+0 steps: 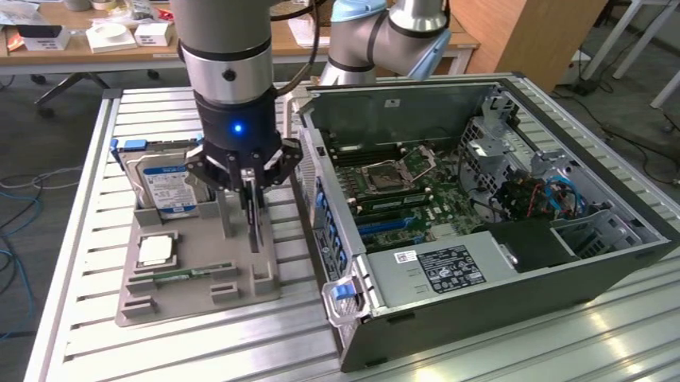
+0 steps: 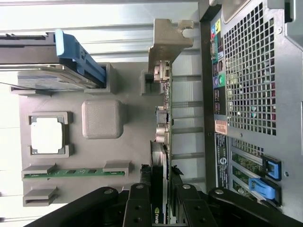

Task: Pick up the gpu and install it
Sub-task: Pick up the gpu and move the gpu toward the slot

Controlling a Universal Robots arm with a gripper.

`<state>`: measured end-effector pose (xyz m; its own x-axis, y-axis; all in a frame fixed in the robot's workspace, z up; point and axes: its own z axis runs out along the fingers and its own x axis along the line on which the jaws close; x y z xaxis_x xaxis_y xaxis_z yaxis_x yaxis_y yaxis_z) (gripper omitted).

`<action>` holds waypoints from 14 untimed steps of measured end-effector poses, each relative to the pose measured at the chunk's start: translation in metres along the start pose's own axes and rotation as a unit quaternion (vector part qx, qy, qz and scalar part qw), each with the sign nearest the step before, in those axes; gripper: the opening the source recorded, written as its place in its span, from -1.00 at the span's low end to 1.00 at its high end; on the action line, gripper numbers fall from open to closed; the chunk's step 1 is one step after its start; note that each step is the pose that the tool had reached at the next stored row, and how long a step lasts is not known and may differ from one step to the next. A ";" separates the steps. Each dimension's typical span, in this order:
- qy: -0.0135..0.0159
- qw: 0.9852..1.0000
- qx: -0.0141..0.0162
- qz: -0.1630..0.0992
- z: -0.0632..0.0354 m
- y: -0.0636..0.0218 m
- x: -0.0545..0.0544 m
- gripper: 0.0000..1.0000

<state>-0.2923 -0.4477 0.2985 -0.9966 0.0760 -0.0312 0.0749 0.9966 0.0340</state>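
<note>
The gpu [image 1: 253,227] is a thin dark card standing edge-on in the grey holder tray [image 1: 202,296], on the side nearest the open computer case [image 1: 595,270]. My gripper [image 1: 248,185] comes down on its top edge from above. In the wrist view the gpu [image 2: 163,118] runs away from the gripper [image 2: 161,191] to its pale metal bracket [image 2: 165,42]. The black fingers [image 2: 140,201] press against both faces of the card, so the gripper is shut on it. I cannot tell whether the card's lower edge still sits in the holder.
The tray also holds a blue-labelled silver hard drive [image 1: 165,187], a square processor [image 1: 158,251] and a green memory stick [image 1: 191,274]. The motherboard [image 1: 409,187] lies exposed inside the case, with blue slots [image 1: 384,227]. A second arm [image 1: 372,36] stands behind.
</note>
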 end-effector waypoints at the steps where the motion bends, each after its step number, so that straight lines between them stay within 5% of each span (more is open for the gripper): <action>1: 0.000 1.000 0.000 0.000 -0.0022 0.0001 0.000 -0.48; 14: 0.000 1.000 0.000 0.000 -0.0277 0.0009 -0.001 -0.48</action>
<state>-0.2923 -0.4477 0.3263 -0.9966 0.0760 -0.0311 0.0749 0.9966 0.0340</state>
